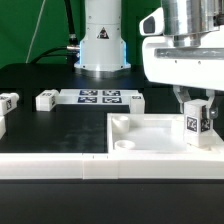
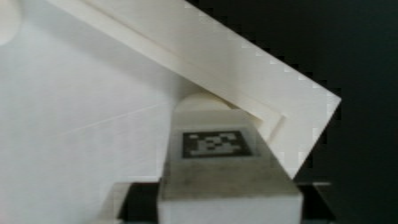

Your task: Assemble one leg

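The gripper pinches the leg upright at a corner of the white panel, on a black table against a green backdrop.

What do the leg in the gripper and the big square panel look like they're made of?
Probably the leg is matte white plastic: uniform, smooth, with a printed black-and-white tag. Apparently the square panel is the same plastic, judging by its moulded-looking rim and socket.

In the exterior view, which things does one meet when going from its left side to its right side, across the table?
Leg at the left edge → second loose leg → marker board → held leg, gripped in the hand. The big square panel overlaps several of these, so it is left out.
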Controlling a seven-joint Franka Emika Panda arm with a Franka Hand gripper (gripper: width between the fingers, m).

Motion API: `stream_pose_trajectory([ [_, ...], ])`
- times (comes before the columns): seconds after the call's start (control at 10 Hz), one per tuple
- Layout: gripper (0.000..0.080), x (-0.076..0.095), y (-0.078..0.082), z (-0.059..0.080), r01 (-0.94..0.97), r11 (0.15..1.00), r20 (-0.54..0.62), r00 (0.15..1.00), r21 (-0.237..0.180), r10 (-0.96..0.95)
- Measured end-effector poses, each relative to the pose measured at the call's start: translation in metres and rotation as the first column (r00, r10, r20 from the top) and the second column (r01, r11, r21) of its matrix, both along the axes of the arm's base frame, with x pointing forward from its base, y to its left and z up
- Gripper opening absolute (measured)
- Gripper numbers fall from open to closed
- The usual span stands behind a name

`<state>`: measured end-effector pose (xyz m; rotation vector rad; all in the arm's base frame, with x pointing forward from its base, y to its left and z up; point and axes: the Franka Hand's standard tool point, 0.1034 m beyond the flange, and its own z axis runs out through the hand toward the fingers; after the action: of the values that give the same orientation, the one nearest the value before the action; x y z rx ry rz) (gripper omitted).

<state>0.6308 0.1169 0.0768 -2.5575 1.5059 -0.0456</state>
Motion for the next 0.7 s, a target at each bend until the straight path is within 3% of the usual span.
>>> stream_pose_trajectory([
  [0.1,0.0297,-0.0009,0.0026,-0.0003,0.098,0.995,-0.016,0.995,0.017,-0.098],
  [0.3,0.0297,-0.0009,0.0028,-0.0003,0.041,0.999,-0.008,0.999,0.011,-0.041],
  [0.4,0.0473,-0.0003,0.0023,0.0008,-0.08,0.997,0.001,0.997,-0.005,0.08],
  [0.5,0.0589,-0.0008,0.0044,0.0022,-0.219,0.976,-0.003,0.976,-0.019,0.219],
  [0.6,0.0589,0.0001,0.0061,0.0036,-0.321,0.947,-0.006,0.947,-0.028,0.321],
  [0.7,0.0637,0.0011,0.0073,0.0042,-0.471,0.881,-0.013,0.882,-0.046,0.471],
])
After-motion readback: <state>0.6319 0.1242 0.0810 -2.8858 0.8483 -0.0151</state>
